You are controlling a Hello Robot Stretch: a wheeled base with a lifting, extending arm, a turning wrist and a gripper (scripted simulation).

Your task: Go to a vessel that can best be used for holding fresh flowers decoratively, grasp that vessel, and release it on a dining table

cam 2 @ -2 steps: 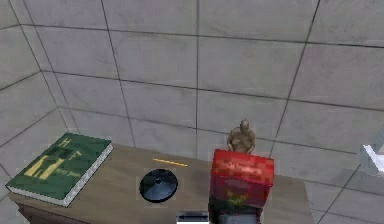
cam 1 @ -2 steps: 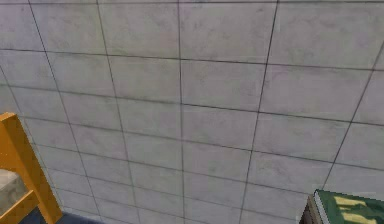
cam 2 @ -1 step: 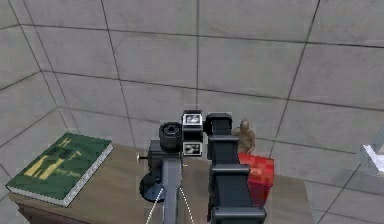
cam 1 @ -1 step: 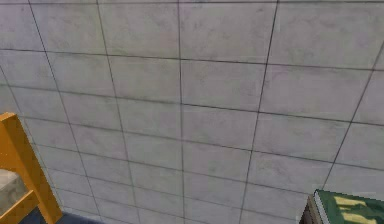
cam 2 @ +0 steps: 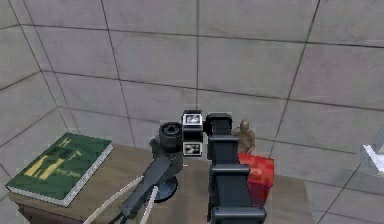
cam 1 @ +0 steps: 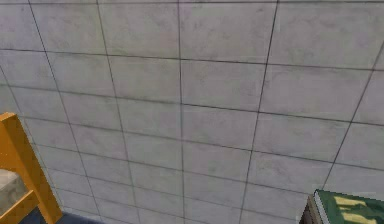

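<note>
In the arm side view, I see a wooden table (cam 2: 290, 200) across the lower half, with a green book (cam 2: 60, 167) lying flat at 8 o'clock. The arm (cam 2: 230, 188) rises from 6 o'clock to 2 white marker squares (cam 2: 194, 134) near the centre. The gripper (cam 2: 125, 205) reaches from them toward 7 o'clock over the tabletop. I cannot tell how its jaws stand or whether it holds anything. Just at 3 o'clock of the arm sits a red thing (cam 2: 261, 172), and behind it a small brown thing (cam 2: 243, 133); I cannot confirm either is the vessel. In the forward view, an orange wooden frame (cam 1: 18, 165) stands at 8 o'clock against the grey tiles (cam 1: 200, 90).
</note>
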